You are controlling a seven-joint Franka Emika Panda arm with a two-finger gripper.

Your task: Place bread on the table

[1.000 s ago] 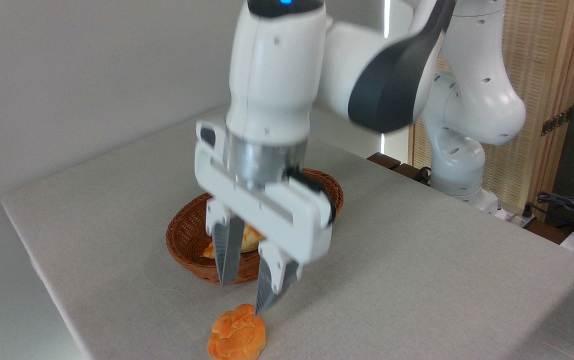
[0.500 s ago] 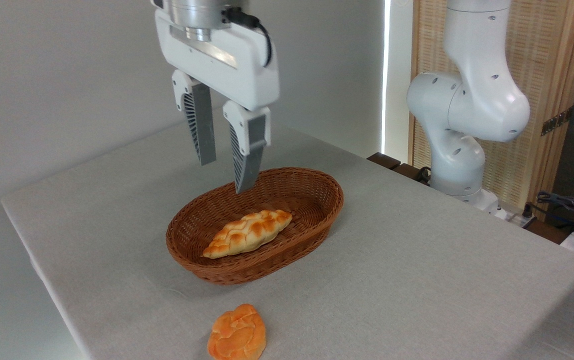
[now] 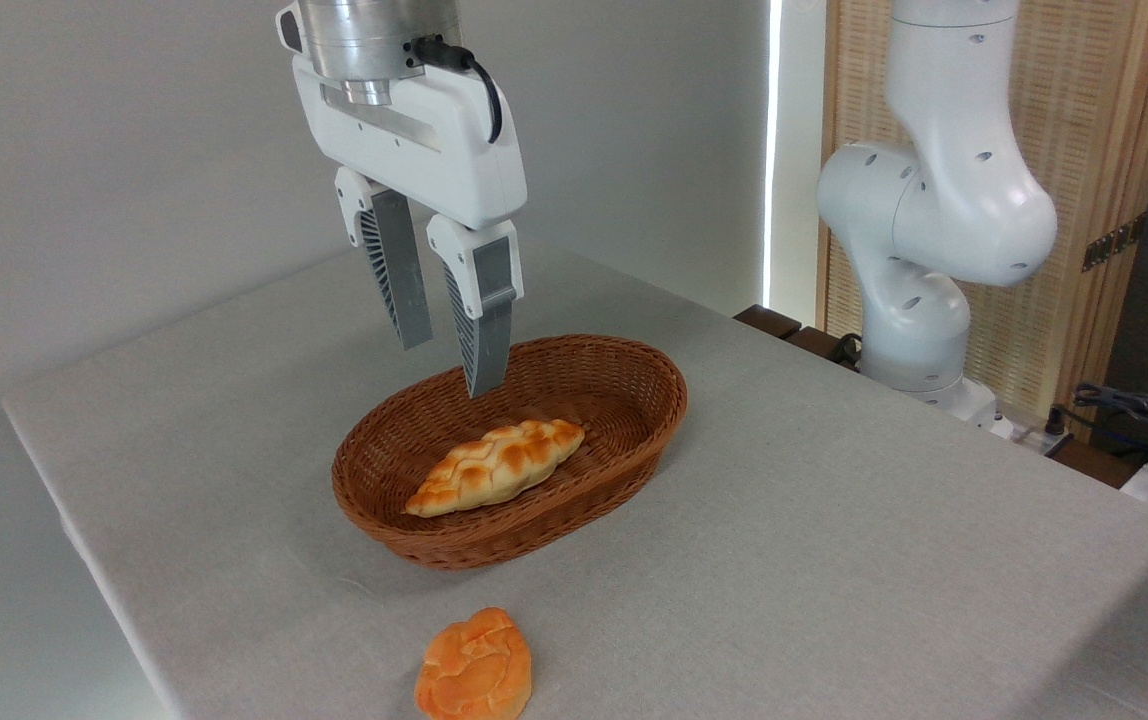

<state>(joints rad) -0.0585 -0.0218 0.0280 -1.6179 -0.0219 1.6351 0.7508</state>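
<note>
Bun point(image 3: 474, 667) lies on counter point(image 3: 834, 520) near front edge, apart from basket point(image 3: 654, 420). Braided loaf point(image 3: 496, 465) inside basket. Gripper point(image 3: 449, 365) hangs above basket's rear rim, jaws released, parted, holding nothing.

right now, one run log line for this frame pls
gripper: open, empty, raised above basket | bread: on table, front of basket | braided loaf: in basket

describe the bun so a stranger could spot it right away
Start at the brown wicker basket mid-table. Come forward to the near edge: the bread lies there on bare cloth. It is squat, round and orange, unlike the long braided loaf inside the basket.
</note>
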